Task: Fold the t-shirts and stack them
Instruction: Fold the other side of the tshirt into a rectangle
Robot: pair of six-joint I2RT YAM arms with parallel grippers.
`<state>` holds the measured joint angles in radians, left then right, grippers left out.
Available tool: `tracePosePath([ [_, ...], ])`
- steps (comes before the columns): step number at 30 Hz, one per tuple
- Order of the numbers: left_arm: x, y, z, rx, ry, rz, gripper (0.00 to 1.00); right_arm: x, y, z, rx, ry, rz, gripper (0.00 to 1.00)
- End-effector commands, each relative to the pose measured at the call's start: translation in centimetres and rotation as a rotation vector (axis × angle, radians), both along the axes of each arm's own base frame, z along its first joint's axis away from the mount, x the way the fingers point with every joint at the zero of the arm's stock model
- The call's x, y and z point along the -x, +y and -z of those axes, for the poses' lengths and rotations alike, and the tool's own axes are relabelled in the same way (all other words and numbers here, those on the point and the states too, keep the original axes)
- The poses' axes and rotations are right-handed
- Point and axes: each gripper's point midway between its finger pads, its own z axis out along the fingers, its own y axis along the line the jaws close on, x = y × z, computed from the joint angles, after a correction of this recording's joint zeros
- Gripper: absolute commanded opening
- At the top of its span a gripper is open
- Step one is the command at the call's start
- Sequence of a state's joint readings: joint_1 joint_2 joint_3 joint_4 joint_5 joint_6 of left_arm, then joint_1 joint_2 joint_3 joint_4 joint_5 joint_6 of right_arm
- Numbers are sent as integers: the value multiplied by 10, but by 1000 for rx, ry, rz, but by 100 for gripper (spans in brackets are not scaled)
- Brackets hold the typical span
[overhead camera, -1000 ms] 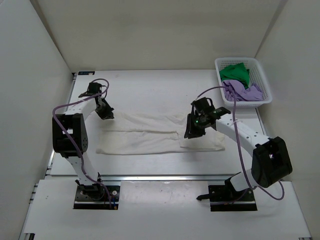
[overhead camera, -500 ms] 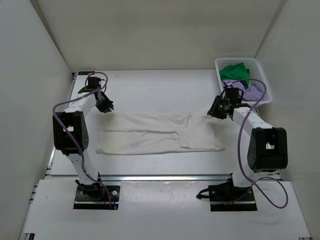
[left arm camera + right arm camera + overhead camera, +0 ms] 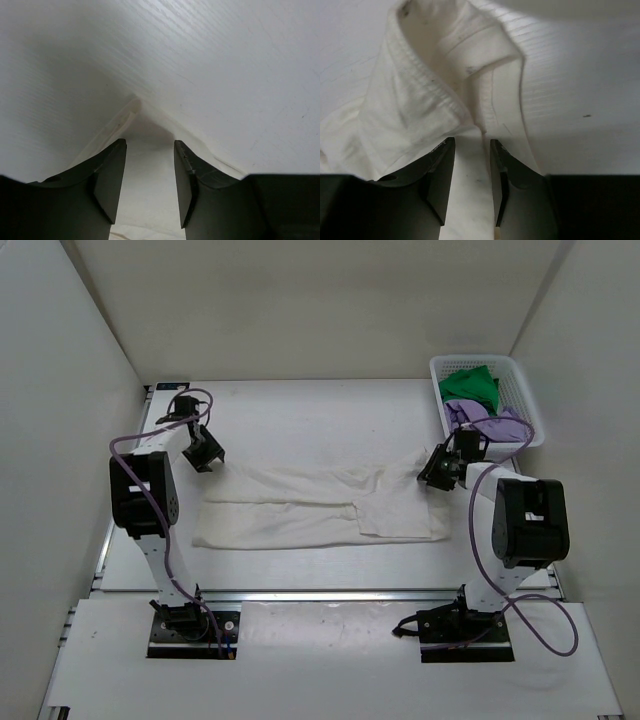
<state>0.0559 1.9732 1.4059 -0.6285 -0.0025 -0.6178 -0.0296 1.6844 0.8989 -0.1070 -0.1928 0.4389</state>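
A cream-white t-shirt (image 3: 300,505) lies spread lengthwise across the middle of the table. My left gripper (image 3: 207,455) sits low at its far left corner. In the left wrist view that gripper (image 3: 150,150) is open, and the shirt's corner (image 3: 131,111) lies flat under the gap. My right gripper (image 3: 433,470) is at the shirt's far right corner. Its jaws stand apart in the right wrist view (image 3: 472,145), with a bunched, hemmed fold of the shirt (image 3: 420,100) just ahead and cloth lying between them. A green t-shirt (image 3: 470,387) and a lavender t-shirt (image 3: 487,424) are in the basket.
The white lattice basket (image 3: 476,361) stands at the back right corner, close behind my right gripper. White walls enclose the table on the left, back and right. Both arm bases are at the near edge.
My right gripper moved from the shirt's right part out to its far right corner, drawing the cloth with it, and widened. My left gripper shifted slightly back-left and went from shut to open.
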Motion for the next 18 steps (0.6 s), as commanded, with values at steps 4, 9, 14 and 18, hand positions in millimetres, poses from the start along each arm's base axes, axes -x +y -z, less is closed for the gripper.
tracePosePath([
  [4, -13, 15, -21, -47, -70, -12, 59, -13, -11, -4, 8, -63, 10, 32],
  [9, -22, 19, -21, -63, -82, -4, 58, -13, -12, 1, -12, -51, 3, 34],
  [14, -33, 7, -11, -43, -81, 21, 34, -16, -14, 4, -18, -47, 3, 30],
  [18, -32, 0, -4, -12, -77, 16, 9, -17, -13, -1, -41, -56, 5, 15],
])
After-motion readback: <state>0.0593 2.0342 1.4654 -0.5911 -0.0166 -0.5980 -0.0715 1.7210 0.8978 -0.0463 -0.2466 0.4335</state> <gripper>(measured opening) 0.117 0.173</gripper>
